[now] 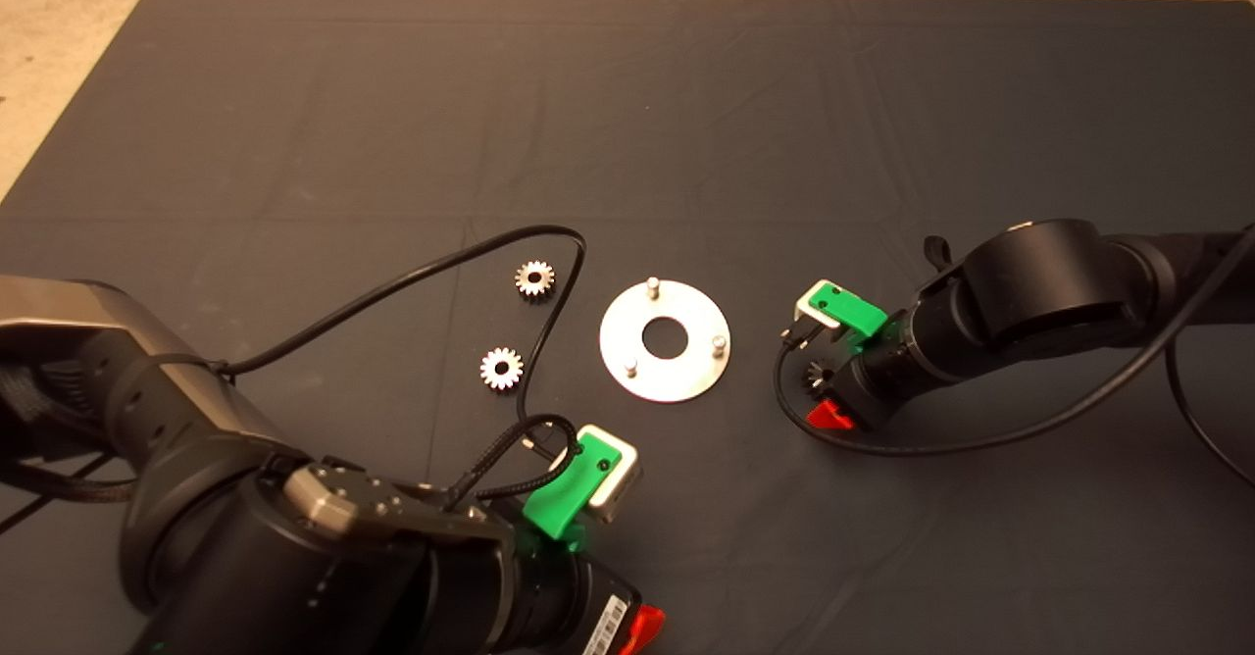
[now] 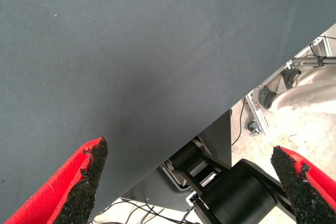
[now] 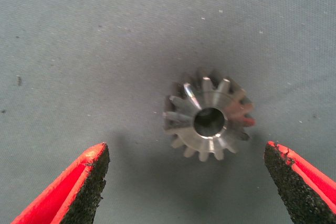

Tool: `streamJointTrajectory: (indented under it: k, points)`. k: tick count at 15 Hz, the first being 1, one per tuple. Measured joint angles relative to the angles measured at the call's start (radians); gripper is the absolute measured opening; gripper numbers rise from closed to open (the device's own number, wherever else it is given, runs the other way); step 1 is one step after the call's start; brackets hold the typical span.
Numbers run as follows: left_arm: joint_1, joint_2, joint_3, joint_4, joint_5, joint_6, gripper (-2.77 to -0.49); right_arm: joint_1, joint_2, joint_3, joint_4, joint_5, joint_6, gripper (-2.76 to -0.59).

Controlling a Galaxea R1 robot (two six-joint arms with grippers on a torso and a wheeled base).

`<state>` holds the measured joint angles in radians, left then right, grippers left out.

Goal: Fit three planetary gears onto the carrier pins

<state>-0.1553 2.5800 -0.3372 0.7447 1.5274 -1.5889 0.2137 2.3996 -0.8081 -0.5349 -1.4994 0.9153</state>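
A round silver plate (image 1: 686, 366) with a large centre hole lies mid-mat, with three upright carrier pins (image 1: 652, 287), (image 1: 719, 343), (image 1: 630, 368), all bare. Two planetary gears (image 1: 534, 279), (image 1: 501, 369) lie flat on the mat left of the plate. The third gear (image 1: 816, 377) lies right of the plate, under my right gripper (image 1: 822, 395). In the right wrist view this gear (image 3: 207, 115) lies between the open fingers (image 3: 84, 182), not touching them. My left gripper (image 2: 189, 182) is open and empty at the mat's near edge.
A black cable (image 1: 490, 253) loops from the left arm over the mat, close to the two left gears. The right arm's cable (image 1: 931, 444) curves over the mat below the right gripper. The mat's near edge (image 2: 220, 114) and floor equipment show in the left wrist view.
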Motion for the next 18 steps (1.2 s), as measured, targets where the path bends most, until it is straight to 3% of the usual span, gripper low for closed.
streamJointTrajectory:
  k: [9, 15, 17, 18]
  points:
    - [0.000, 0.002, 0.000, 0.001, -0.001, 0.000, -1.04, 0.000, 0.004, -0.019, 0.000, -0.001, -0.011, -1.19]
    - [0.000, 0.002, 0.000, 0.002, -0.001, 0.000, -1.04, 0.000, 0.005, -0.037, 0.000, 0.000, -0.017, -1.38]
    - [0.000, 0.002, 0.000, 0.001, -0.001, 0.000, -1.04, 0.000, 0.005, -0.048, 0.000, 0.008, -0.017, -1.53]
    - [0.000, 0.002, 0.000, 0.001, -0.001, 0.000, -1.04, 0.000, 0.005, -0.053, -0.001, 0.021, -0.017, -1.53]
